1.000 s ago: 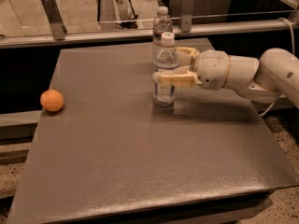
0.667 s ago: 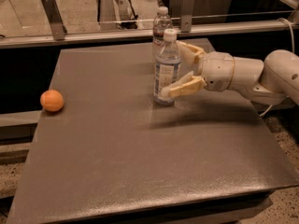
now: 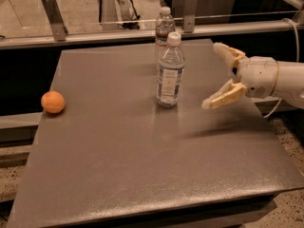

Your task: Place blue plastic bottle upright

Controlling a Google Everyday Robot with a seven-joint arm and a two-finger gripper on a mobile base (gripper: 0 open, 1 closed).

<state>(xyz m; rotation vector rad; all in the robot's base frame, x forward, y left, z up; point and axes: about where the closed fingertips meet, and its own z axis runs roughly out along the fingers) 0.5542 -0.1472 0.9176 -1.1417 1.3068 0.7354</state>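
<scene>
The white-capped blue plastic bottle [image 3: 170, 75] stood upright on the grey table [image 3: 118, 165], the cream gripper [image 3: 211, 75] near it, jaws wide, holding nothing.

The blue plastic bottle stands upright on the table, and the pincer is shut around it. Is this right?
Not quite. The camera view shows the pincer open and apart from the blue plastic bottle, to its right in the picture. The rest is correct.

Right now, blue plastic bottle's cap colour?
White cap, blue plastic bottle, camera view; gripper open beside it.
</scene>
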